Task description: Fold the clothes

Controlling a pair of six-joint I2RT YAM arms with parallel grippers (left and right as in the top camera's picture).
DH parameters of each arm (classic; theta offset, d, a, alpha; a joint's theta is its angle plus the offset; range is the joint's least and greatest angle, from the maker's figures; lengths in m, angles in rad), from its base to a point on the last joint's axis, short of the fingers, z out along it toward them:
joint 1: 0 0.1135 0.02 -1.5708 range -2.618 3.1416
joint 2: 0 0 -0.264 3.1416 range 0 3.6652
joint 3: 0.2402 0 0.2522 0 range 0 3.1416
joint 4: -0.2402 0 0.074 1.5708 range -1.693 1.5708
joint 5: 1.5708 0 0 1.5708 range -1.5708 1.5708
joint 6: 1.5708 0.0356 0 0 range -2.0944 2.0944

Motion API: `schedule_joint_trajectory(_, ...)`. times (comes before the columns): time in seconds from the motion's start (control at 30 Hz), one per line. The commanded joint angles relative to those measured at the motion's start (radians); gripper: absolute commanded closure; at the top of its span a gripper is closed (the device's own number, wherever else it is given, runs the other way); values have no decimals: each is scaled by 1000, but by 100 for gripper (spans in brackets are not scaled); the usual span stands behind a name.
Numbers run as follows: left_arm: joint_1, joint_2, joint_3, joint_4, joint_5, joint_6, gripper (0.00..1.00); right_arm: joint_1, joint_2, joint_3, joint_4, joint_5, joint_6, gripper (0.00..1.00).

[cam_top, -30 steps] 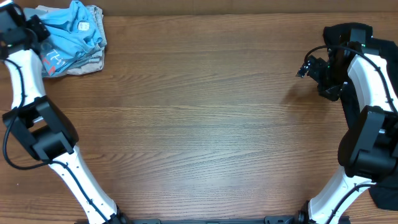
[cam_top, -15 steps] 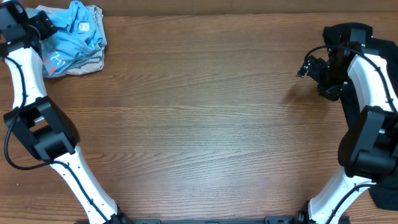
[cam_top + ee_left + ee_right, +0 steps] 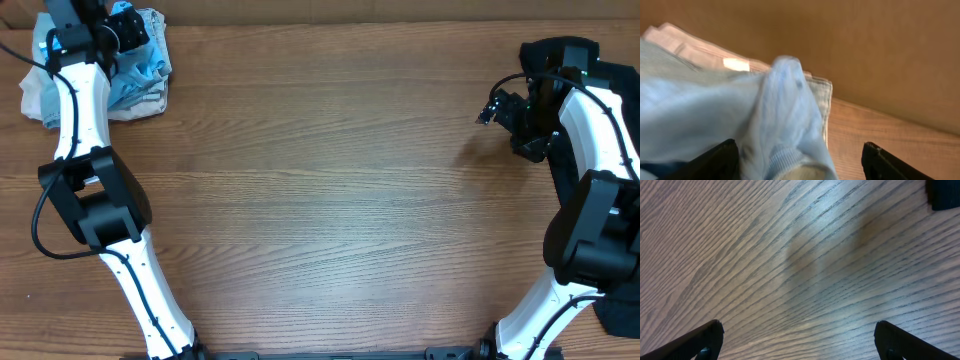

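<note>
The light sky-blue T-shirt [image 3: 143, 62] lies crumpled on a pale grey garment [image 3: 38, 95] at the table's far left corner. My left gripper [image 3: 122, 24] hovers over the pile's far edge. In the left wrist view its fingers [image 3: 800, 167] are open, with a fold and ribbed collar of the blue shirt [image 3: 780, 115] between them. My right gripper [image 3: 493, 106] is open above bare wood at the far right, and its wrist view [image 3: 800, 342] shows mostly table. Black cloth [image 3: 572, 50] lies behind the right arm. The lettering is hidden.
A brown wall [image 3: 850, 45] rises just behind the pile. More black cloth [image 3: 618, 320] hangs at the near right corner. A dark object [image 3: 944, 194] shows at the right wrist view's top right. The wooden table [image 3: 320, 200] spans the middle.
My left arm has swung right, from the table's left edge to over the clothes pile, uncovering the pale garment on the left. The right arm has not moved.
</note>
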Motion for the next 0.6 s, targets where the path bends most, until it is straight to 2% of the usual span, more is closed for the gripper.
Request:
schedule_joint_trajectory(0.0, 0, -43, 23, -31, -72, -6, 20, 3, -29, 20, 5, 0, 7, 0)
schedule_joint_trajectory(0.13, 0, -42, 21, -46, -180, -3, 19, 3, -29, 20, 5, 0, 7, 0)
schedule_joint_trajectory(0.37, 0, -42, 21, -48, -182, -3, 21, 3, -29, 20, 5, 0, 7, 0)
schedule_joint_trajectory(0.5, 0, -42, 21, -37, -182, -3, 46, 3, -29, 20, 5, 0, 7, 0)
schedule_joint_trajectory(0.57, 0, -42, 21, -27, -182, -3, 70, 3, -29, 20, 5, 0, 7, 0)
